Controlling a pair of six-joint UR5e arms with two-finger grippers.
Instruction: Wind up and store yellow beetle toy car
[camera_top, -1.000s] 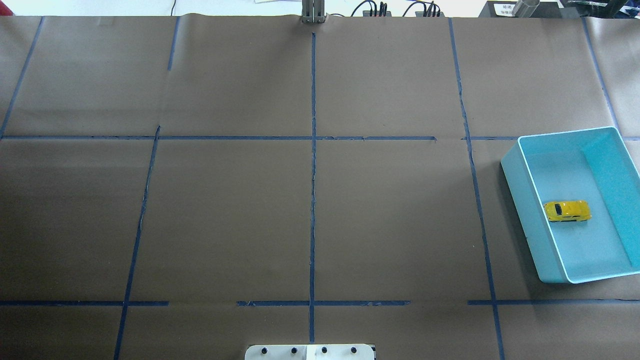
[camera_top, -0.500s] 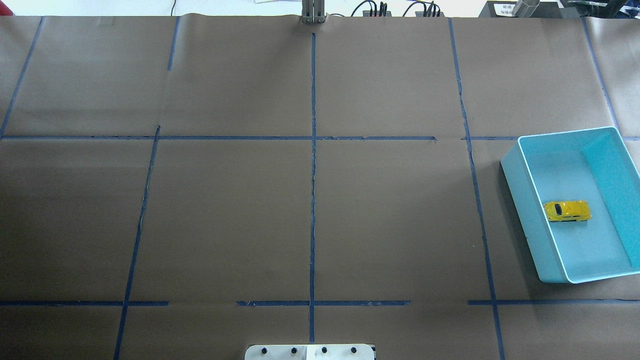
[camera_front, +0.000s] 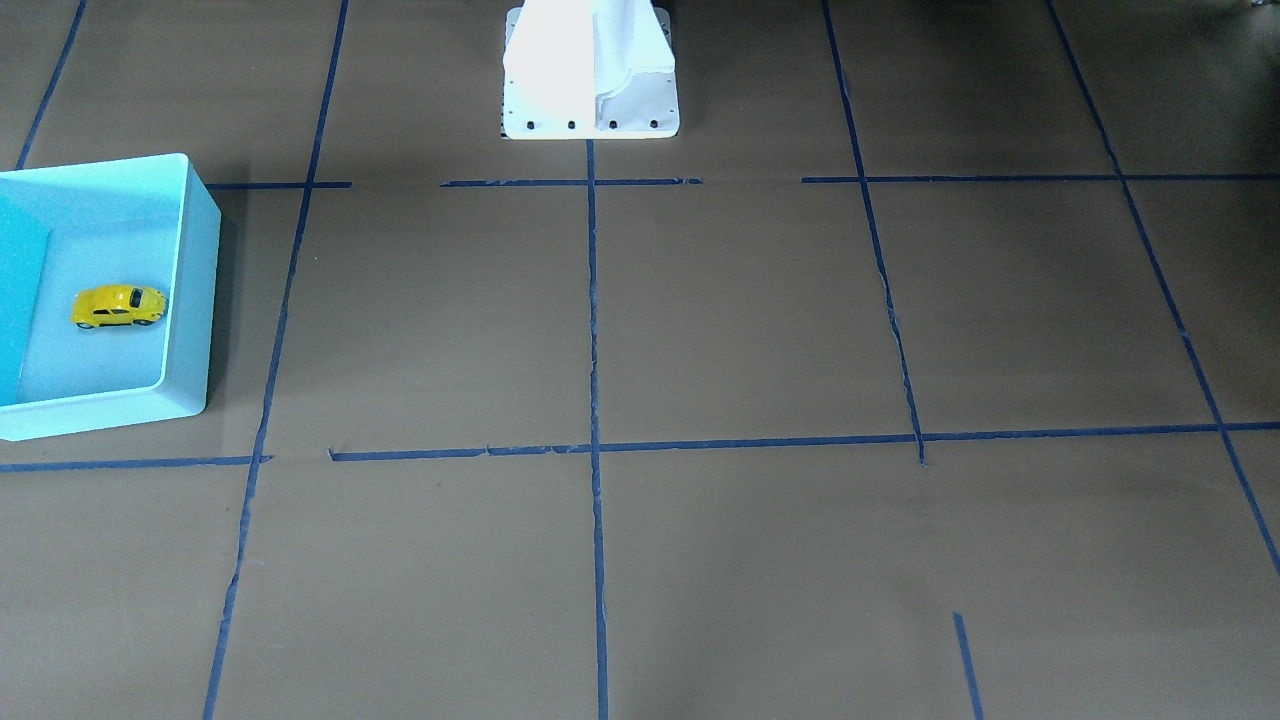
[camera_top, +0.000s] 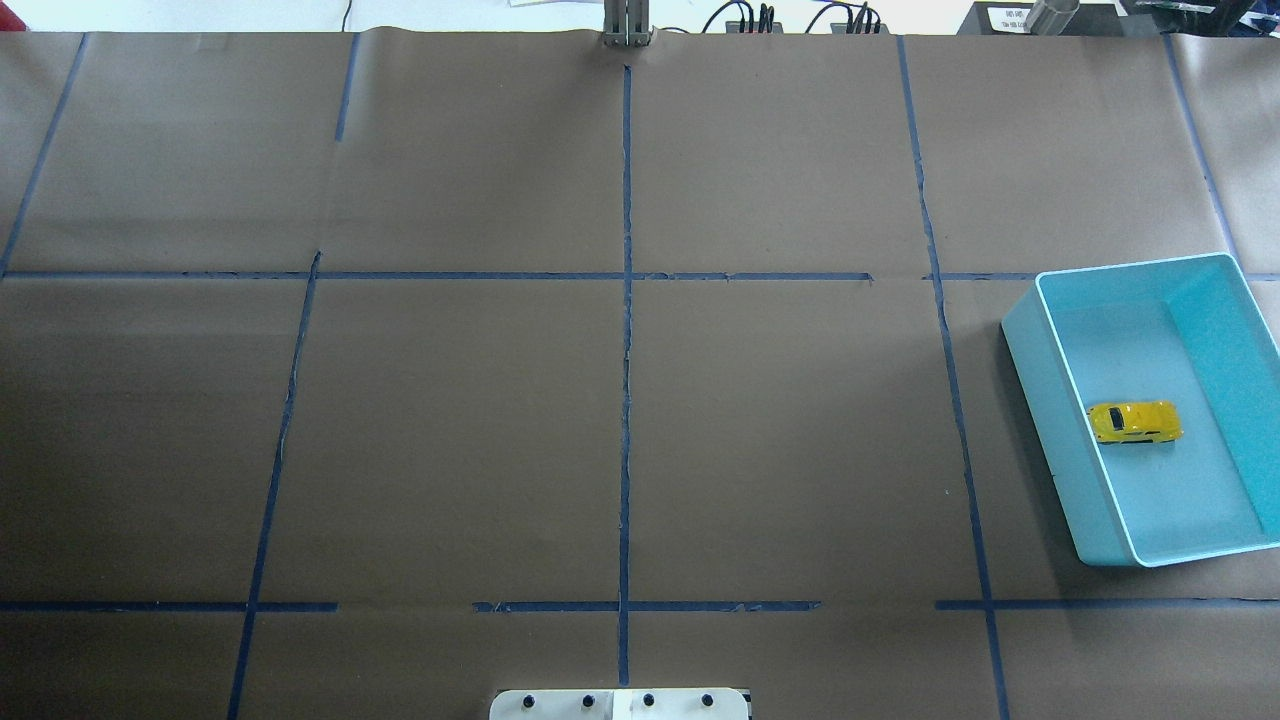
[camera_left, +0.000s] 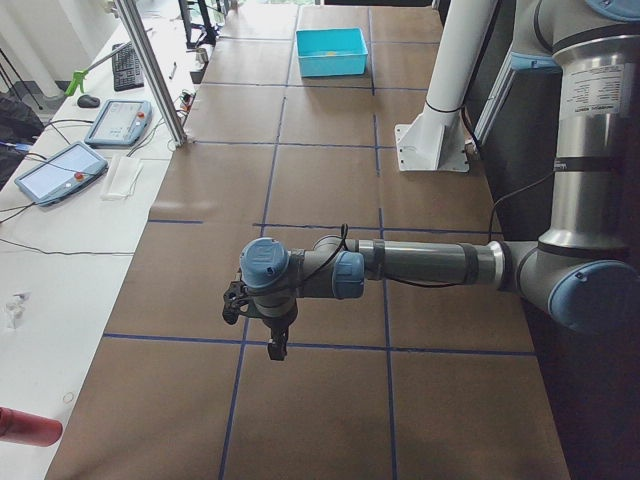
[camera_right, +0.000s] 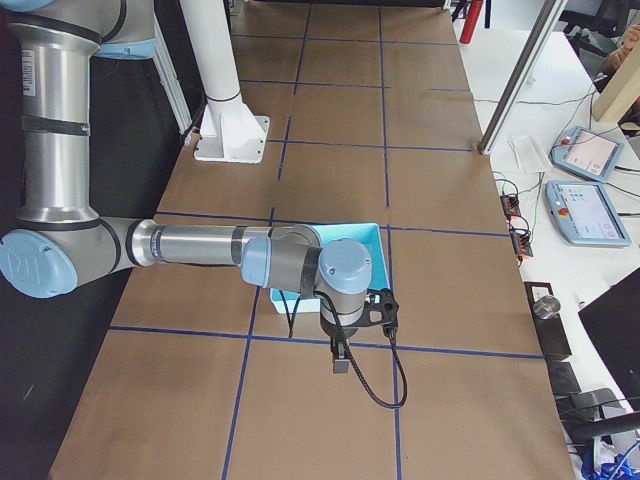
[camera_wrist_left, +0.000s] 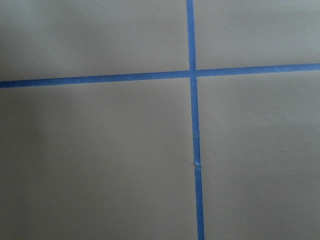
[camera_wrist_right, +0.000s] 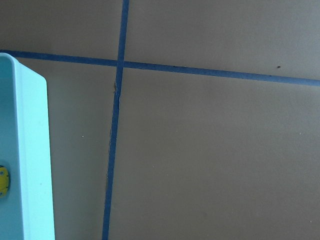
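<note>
The yellow beetle toy car (camera_top: 1134, 422) stands on its wheels inside a light-blue bin (camera_top: 1030, 350) at the table's right side. It also shows in the front-facing view (camera_front: 118, 306), and as a yellow sliver at the edge of the right wrist view (camera_wrist_right: 3, 181). My left gripper (camera_left: 276, 347) hangs above the table at the robot's left end, far from the car. My right gripper (camera_right: 340, 362) hangs just beside the bin (camera_right: 362, 235), outside it. Both show only in the side views, so I cannot tell whether they are open or shut.
Brown paper with blue tape lines (camera_top: 626, 400) covers the table. The robot's white base (camera_front: 590, 70) stands at the table's near edge. Cables and boxes (camera_top: 800, 20) lie along the far edge. Tablets (camera_left: 60, 170) lie on a side bench.
</note>
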